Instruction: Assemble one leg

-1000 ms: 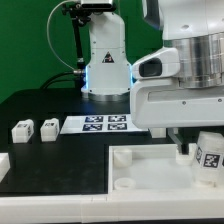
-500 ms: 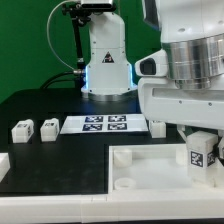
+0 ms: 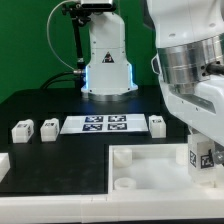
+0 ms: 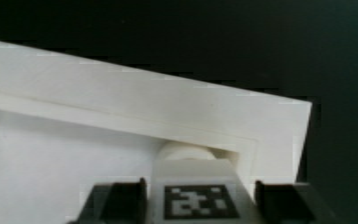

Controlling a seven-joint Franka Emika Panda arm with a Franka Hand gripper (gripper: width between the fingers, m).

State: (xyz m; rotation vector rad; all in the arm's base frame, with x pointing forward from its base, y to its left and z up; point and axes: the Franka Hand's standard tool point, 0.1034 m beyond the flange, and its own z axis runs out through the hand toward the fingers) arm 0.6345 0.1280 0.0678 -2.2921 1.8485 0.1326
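My gripper (image 4: 195, 205) pinches 1 leg (image 3: 204, 156) at the exterior view's lower right, by the tray (image 3: 150, 172). Next, I judge, it needs lining up over the corner socket (image 4: 195, 153) and pressing down.

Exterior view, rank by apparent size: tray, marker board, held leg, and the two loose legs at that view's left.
1. tray
2. marker board
3. held leg, though nearness to the camera may inflate it
4. far-left leg and second leg: alike, not ranked
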